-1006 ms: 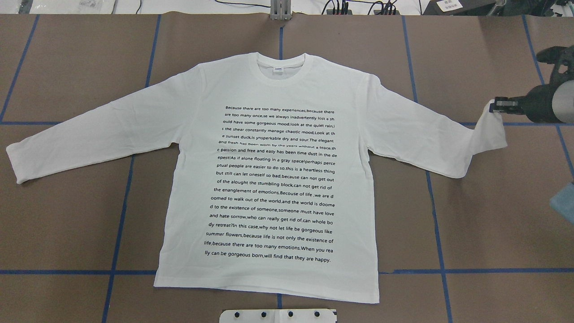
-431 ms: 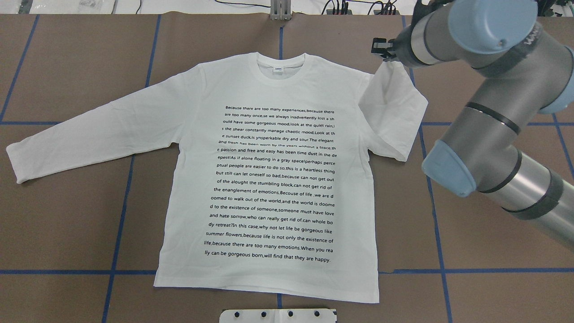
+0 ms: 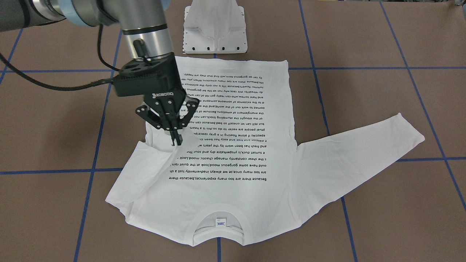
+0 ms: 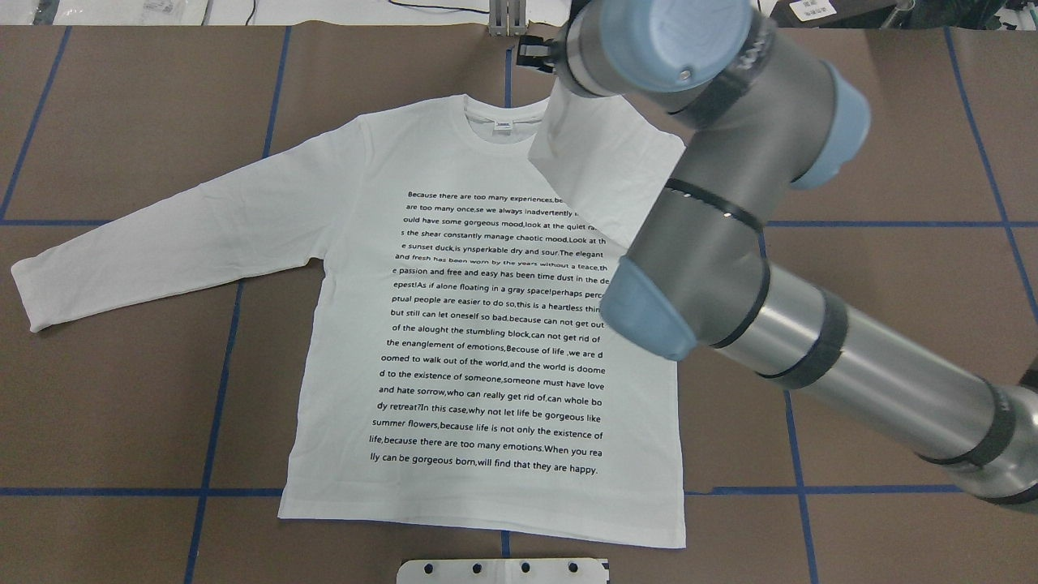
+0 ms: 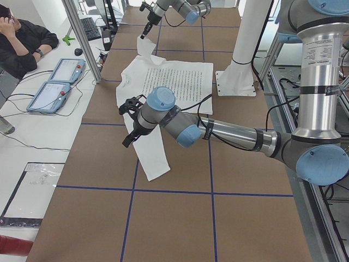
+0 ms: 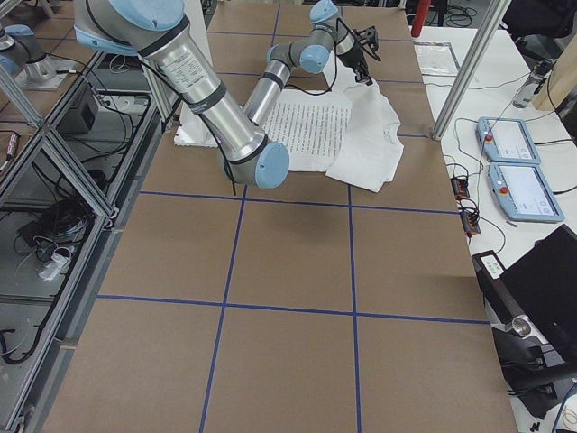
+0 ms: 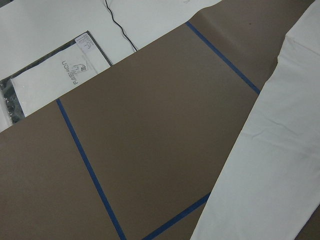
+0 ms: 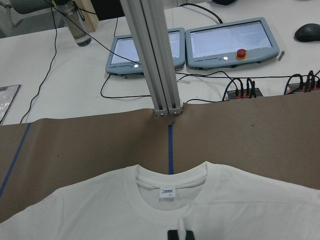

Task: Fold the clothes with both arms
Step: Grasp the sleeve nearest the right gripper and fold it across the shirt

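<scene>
Showing the right-sleeve fold under way: the white T-shirt [image 4: 486, 341] lies flat and print side up on the brown counter [image 4: 122, 405], its collar [image 4: 507, 148] pointing away from the robot. The right pincer [image 3: 177, 142] is clamped narrow on the cuff of the right sleeve [image 4: 592, 162], its fingertips [image 8: 173, 234] pressed onto white cloth. It is raised above the garment, close to the collar and on the collar's right. One second ago the same cuff was held well out to the right of the collar, with the sleeve stretched over the counter. At 0.4 s ago it was above the shoulder. Now the sleeve hangs doubled over the chest and, in the overhead view, hides the right ends of the upper lines of the text block [image 4: 495, 332]. The right arm [image 4: 714, 243] has swung in over the shirt's right flank. The body, hem and left sleeve [image 4: 162, 243], which is spread well left of the collar, lie unchanged. The left pincer [image 5: 130, 124] hangs over that left sleeve; it appears only in a side view, so whether it is wide or narrow cannot be told.
</scene>
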Tool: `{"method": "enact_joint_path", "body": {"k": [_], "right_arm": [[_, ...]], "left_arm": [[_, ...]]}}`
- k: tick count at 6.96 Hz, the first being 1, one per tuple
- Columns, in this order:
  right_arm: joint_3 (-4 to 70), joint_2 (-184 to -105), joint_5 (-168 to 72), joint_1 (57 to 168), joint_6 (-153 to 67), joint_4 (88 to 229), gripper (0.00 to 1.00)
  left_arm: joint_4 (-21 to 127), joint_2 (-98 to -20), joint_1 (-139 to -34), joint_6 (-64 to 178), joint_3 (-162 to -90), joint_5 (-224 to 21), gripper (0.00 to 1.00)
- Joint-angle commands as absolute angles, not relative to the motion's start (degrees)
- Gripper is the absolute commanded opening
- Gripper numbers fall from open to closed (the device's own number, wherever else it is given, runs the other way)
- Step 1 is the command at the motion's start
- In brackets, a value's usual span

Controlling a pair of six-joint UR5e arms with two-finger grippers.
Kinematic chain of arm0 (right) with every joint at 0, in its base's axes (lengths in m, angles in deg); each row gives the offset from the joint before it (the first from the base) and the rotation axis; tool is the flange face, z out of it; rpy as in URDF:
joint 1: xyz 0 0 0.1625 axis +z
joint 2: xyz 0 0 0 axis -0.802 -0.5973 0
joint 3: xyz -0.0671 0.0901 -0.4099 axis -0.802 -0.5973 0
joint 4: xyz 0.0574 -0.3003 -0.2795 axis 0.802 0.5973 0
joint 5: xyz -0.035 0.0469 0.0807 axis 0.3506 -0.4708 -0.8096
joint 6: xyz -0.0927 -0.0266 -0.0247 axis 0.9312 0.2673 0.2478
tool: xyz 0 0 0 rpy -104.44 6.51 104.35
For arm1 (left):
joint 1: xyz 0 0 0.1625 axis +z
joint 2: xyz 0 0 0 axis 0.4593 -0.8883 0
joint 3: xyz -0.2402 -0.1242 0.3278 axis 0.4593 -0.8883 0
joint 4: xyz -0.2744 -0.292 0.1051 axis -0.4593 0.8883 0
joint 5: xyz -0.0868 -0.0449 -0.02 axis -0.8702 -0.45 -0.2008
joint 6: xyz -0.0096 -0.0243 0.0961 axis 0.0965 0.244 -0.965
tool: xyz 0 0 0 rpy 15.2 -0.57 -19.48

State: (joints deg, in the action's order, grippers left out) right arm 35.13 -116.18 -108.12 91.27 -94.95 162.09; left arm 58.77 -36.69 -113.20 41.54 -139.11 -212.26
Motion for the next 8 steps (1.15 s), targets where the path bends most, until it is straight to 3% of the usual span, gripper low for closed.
{"method": "enact_joint_path", "body": {"k": [1,6,7,8], "right_arm": [[15.19,-109.34,-93.3,79.91,-95.94,146.76,0.0],[4.48,-99.2,-93.0,74.86,-99.71,146.44,0.0],[4.37,-98.84,-93.09,74.77,-100.94,146.27,0.33],[4.37,-98.23,-93.09,74.33,-103.91,146.35,0.99]], "left_arm": [[58.77,-36.79,-113.21,41.54,-138.91,-212.35,1.0],[58.86,-36.88,-113.12,41.63,-139.08,-212.26,1.0],[58.86,-36.88,-113.12,41.63,-139.0,-212.26,1.0],[58.86,-36.88,-113.12,41.63,-139.0,-212.26,1.0]]}}
